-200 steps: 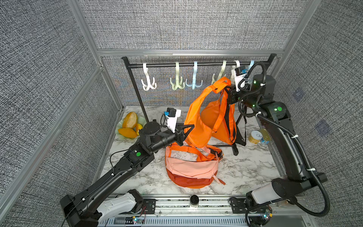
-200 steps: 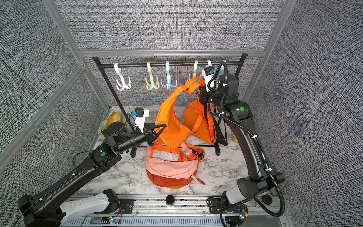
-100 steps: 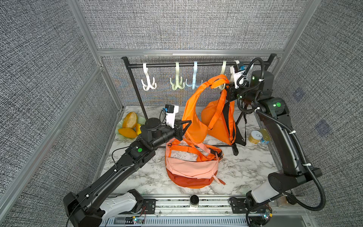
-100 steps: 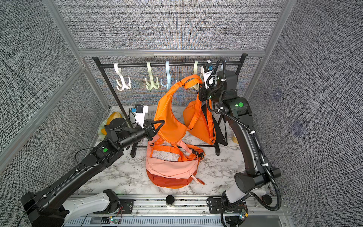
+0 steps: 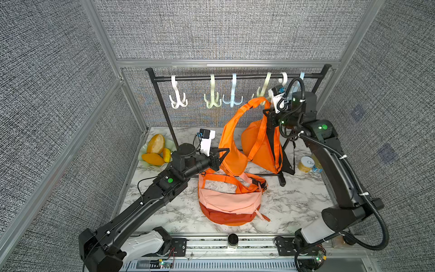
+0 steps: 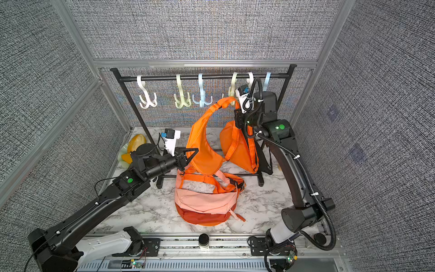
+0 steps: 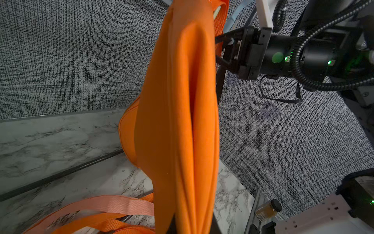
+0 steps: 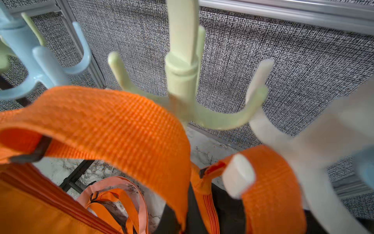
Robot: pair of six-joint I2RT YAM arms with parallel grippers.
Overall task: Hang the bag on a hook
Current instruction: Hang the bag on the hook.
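Top views, both: holds an orange bag (image 5: 234, 150) clear of the bench (image 5: 294, 207), in front of the rack (image 5: 200, 77), between two sets of jaws. Grips the pouch's edge low down with the left jaws, closed tight on the fabric. Pinches the strap (image 5: 251, 104) high up with the right jaws, likewise closed, just below the rack's rail and at a pale green hook (image 5: 267, 81), fourth from the rack's left end. Shows a second orange bag (image 5: 263, 146) hanging under the rack's right end and a peach bag (image 5: 229, 200) flat on the bench in front of the rack. Left wrist view: looks up the orange bag's (image 7: 182, 121) folded body from the closed left jaws toward the right jaws at the strap. Right wrist view: shows the strap's loop (image 8: 121, 125) across the front of the pale green hook (image 8: 182, 81); cannot tell whether over a prong. Shows the second orange bag's strap looped over a white hook (image 8: 238, 174) next along the rack.
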